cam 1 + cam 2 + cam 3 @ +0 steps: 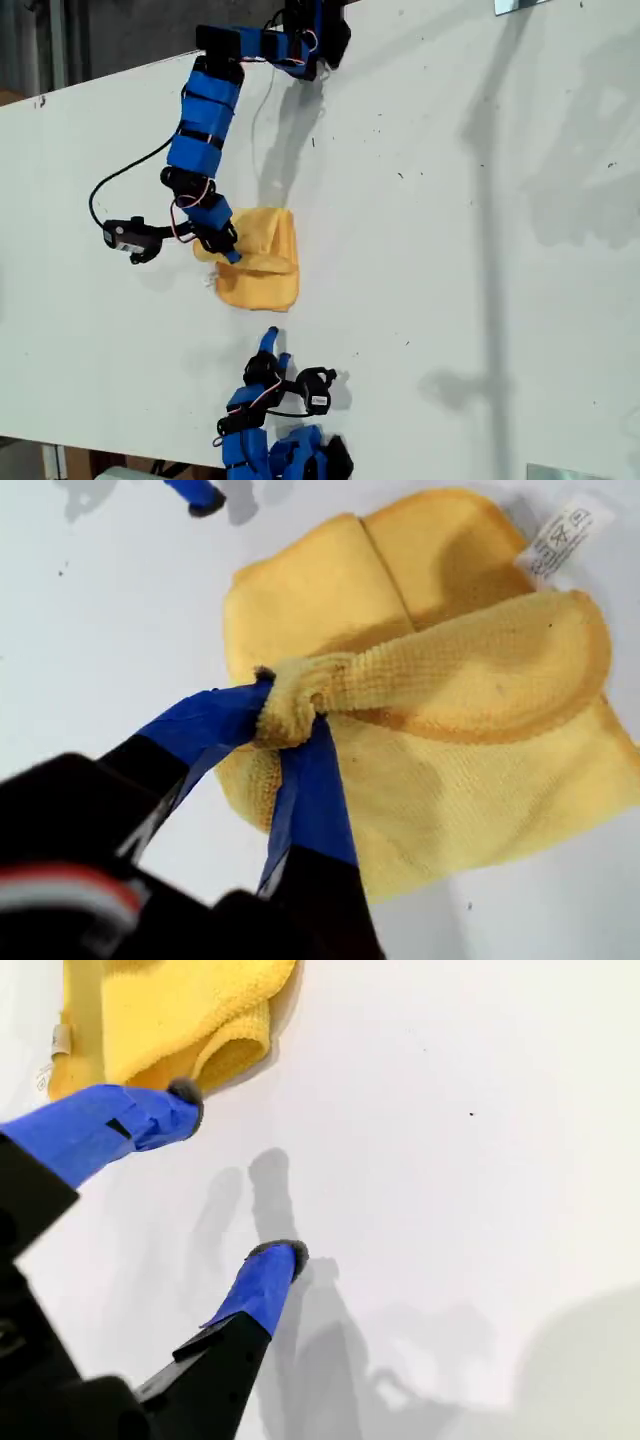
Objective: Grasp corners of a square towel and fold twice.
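The yellow-orange towel (262,265) lies folded and bunched on the white table (450,250), left of centre in the exterior view. My first gripper (228,248) is shut on a pinched, hemmed bit of its edge. In the first wrist view that bit is bunched between the jaws of my first gripper (290,715), and a roll of the towel (450,780) stretches away from it. A white tag (562,535) shows at the far edge. My second gripper (270,345) stands open just off the towel's near edge, holding nothing. In the second wrist view my second gripper (238,1173) has one fingertip (185,1095) close to the towel (170,1010).
A black cable (110,185) loops on the table beside the first arm at the exterior view's left. Metal brackets sit at the table's edge at the exterior view's top right (520,5) and bottom right (560,472). Bare table spreads across the exterior view's right.
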Robot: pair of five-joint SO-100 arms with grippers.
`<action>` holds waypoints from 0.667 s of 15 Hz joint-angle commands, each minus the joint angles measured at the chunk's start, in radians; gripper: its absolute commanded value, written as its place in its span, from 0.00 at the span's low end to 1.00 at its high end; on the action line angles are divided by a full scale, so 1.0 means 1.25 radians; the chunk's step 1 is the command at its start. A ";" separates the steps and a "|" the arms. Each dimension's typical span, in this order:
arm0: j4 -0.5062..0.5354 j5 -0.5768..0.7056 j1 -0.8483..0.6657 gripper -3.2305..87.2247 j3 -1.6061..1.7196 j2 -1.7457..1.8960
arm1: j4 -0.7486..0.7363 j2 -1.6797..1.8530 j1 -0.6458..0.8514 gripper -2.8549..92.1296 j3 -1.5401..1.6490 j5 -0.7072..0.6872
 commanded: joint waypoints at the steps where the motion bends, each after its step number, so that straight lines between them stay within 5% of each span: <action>1: -0.017 -0.006 -0.002 0.34 0.001 0.020 | -0.060 -0.039 -0.015 0.03 -0.088 -0.017; 5: 0.018 -0.070 -0.052 0.35 0.183 0.309 | -0.086 -0.088 -0.017 0.03 -0.108 -0.023; 7: 0.223 -0.103 -0.098 0.36 0.337 0.740 | -0.088 -0.102 -0.018 0.03 -0.107 -0.023; 8: 0.423 -0.118 -0.115 0.37 0.395 1.039 | -0.097 -0.109 -0.018 0.03 -0.107 -0.023; 10: 0.466 -0.115 -0.124 0.40 0.384 1.043 | -0.134 -0.126 -0.026 0.03 -0.118 -0.045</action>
